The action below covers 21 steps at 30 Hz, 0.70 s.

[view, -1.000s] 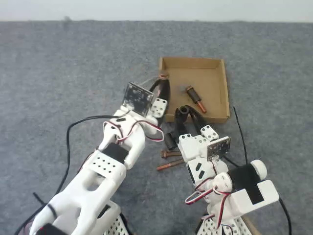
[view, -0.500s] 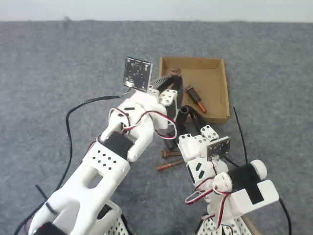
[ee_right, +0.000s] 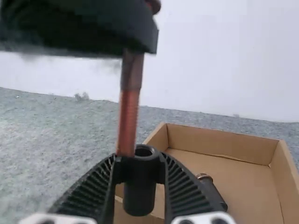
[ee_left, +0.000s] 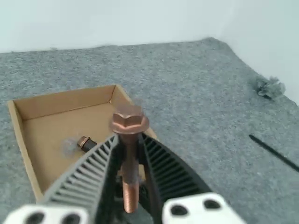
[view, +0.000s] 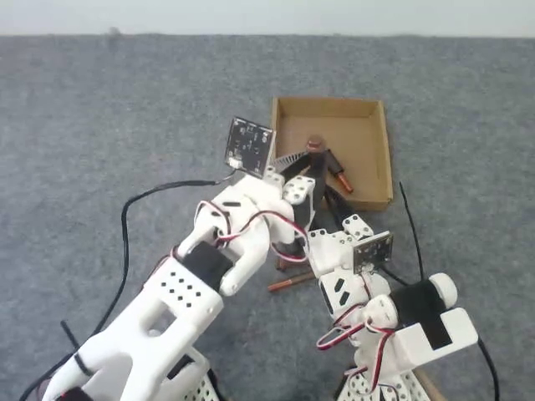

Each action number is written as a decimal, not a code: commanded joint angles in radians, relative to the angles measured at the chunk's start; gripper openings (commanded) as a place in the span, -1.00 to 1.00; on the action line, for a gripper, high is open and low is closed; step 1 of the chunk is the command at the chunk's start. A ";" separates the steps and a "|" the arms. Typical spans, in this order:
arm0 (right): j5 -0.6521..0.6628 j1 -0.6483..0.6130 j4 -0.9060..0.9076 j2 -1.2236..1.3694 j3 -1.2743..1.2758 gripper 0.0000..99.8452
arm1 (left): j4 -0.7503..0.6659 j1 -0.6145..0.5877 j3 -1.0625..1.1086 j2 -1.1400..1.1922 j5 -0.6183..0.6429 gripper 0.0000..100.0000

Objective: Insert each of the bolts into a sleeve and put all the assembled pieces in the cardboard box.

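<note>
My left gripper [view: 308,167] is shut on a copper bolt [ee_left: 127,161], hexagonal head [view: 315,144] up, shaft pointing down. It hangs over the near edge of the cardboard box [view: 333,104]. My right gripper [ee_right: 139,161] is shut on an upright black sleeve [ee_right: 140,184] just below. In the right wrist view the bolt [ee_right: 128,116] comes down to the sleeve's rim, a little to one side of the opening. One assembled piece [view: 338,178] lies in the box [ee_left: 60,103]; the same piece [ee_right: 210,186] lies beyond the sleeve.
Two loose copper bolts [view: 290,281] lie on the grey carpet between the arms, near the right arm's wrist. A black cable [view: 410,230] runs past the box's right side. Open carpet lies to the left of and beyond the box.
The left arm has swung right with the bolt, from the box's left edge to above the sleeve in the right gripper. The right arm has kept still.
</note>
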 commanded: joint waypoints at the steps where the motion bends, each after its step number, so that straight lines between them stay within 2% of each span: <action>1: -0.011 -0.005 0.004 0.001 0.021 -0.99 | -0.143 0.003 0.065 -0.058 -0.052 -0.98; 4: -0.011 -0.002 0.016 0.001 0.021 -0.99 | -0.270 0.003 0.130 -0.057 -0.100 -0.98; 7: -0.011 -0.002 0.018 0.001 0.021 -0.99 | -0.313 0.000 0.159 -0.057 -0.132 -0.98; 21: -0.009 -0.027 0.073 0.001 0.021 -0.99 | -0.313 0.005 0.107 -0.054 -0.140 -0.98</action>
